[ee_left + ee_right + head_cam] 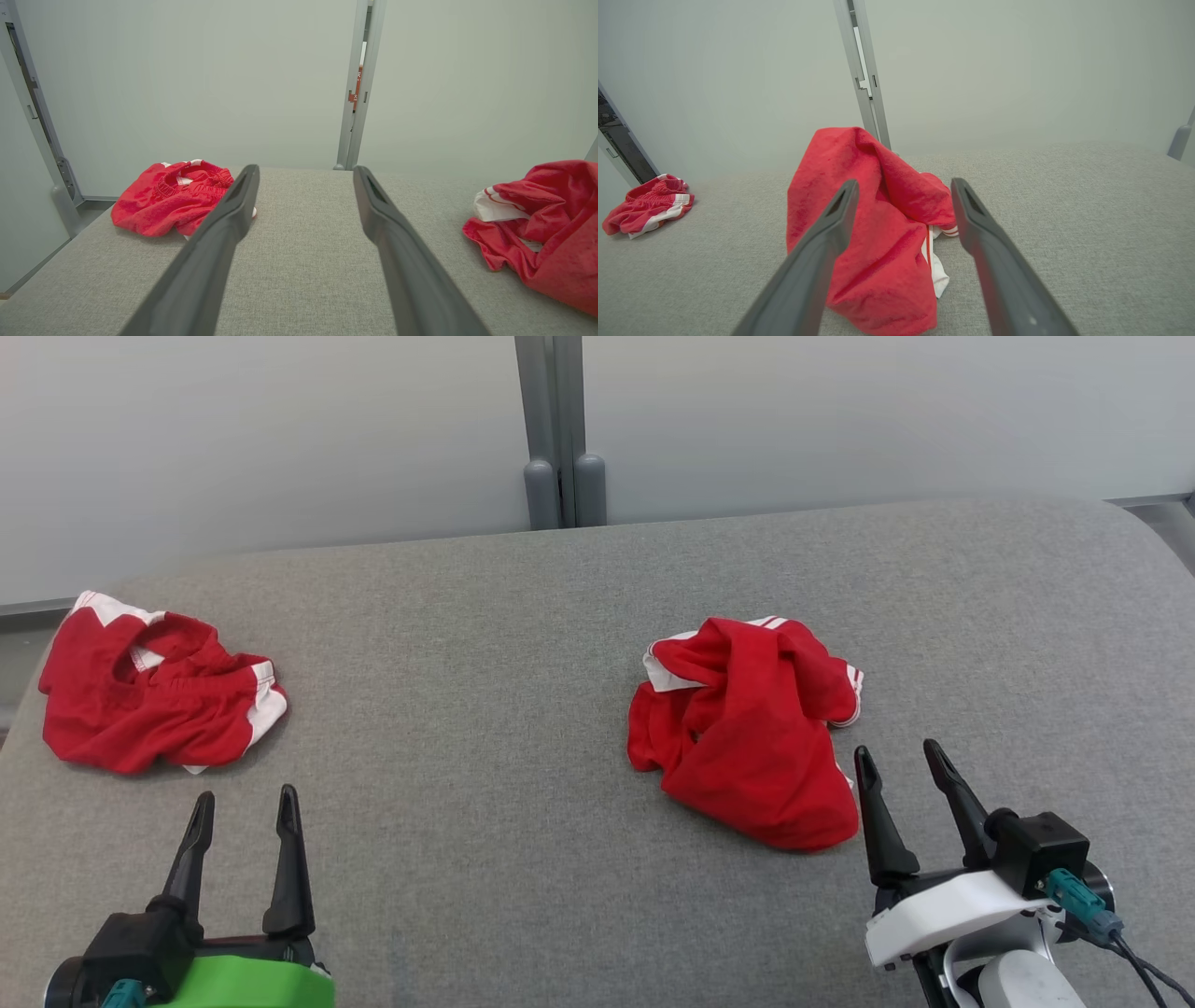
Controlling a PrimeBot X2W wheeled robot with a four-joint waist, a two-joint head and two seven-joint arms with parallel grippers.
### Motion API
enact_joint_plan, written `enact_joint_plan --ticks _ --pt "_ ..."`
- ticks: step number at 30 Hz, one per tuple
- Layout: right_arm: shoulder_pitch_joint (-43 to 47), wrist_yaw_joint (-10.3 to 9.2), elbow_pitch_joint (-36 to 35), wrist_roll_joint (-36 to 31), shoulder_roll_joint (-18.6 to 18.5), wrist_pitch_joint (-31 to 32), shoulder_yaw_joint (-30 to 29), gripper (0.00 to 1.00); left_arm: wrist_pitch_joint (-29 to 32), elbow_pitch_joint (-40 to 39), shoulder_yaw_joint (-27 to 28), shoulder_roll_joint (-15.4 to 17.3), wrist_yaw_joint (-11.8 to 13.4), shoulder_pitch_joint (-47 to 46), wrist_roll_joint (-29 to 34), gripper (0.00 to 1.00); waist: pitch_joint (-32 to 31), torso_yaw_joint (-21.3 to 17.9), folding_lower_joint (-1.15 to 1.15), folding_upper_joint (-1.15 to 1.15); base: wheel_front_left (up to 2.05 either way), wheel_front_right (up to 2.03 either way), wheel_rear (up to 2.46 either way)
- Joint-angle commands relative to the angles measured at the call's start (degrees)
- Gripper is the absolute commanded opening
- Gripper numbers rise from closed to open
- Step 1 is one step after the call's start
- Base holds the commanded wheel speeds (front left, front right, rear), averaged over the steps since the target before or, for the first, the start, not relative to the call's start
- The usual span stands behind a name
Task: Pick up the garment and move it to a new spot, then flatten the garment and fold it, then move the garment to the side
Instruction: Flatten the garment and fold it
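A crumpled red garment with white trim lies in a heap right of the table's middle; it also appears at the right edge of the left wrist view and close ahead in the right wrist view. My right gripper stands open just to its lower right, fingers apart with nothing between them, not touching the cloth. A second crumpled red garment with white trim lies at the far left. My left gripper is open below it, short of the cloth, and empty.
The grey fabric-covered table spreads wide between the two heaps. Pale wall panels with a grey post rise behind its far edge. The table's left edge drops off beside the left heap.
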Motion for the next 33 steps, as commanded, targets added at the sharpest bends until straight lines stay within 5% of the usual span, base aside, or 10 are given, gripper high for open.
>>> enact_joint_plan --ticks 1,19,33 --pt "0.16 0.0 0.11 -0.15 -0.17 -0.18 -0.08 1.0 -0.04 0.02 0.13 0.11 -0.23 -0.53 0.77 1.0 0.01 0.03 0.0 0.0 0.0 0.0 0.0" --pt "-0.88 0.0 0.86 -0.06 -0.98 -0.18 -0.67 1.0 -0.04 0.54 0.21 -0.15 -0.21 -0.62 1.17 1.0 0.28 0.14 0.0 0.0 0.0 0.0 0.0" --pt "-18.63 0.0 12.78 -0.88 -11.67 0.93 2.44 1.0 -0.04 0.26 -1.75 -0.76 -0.21 -4.11 1.72 1.0 6.05 2.48 0.0 0.0 0.0 0.0 0.0"
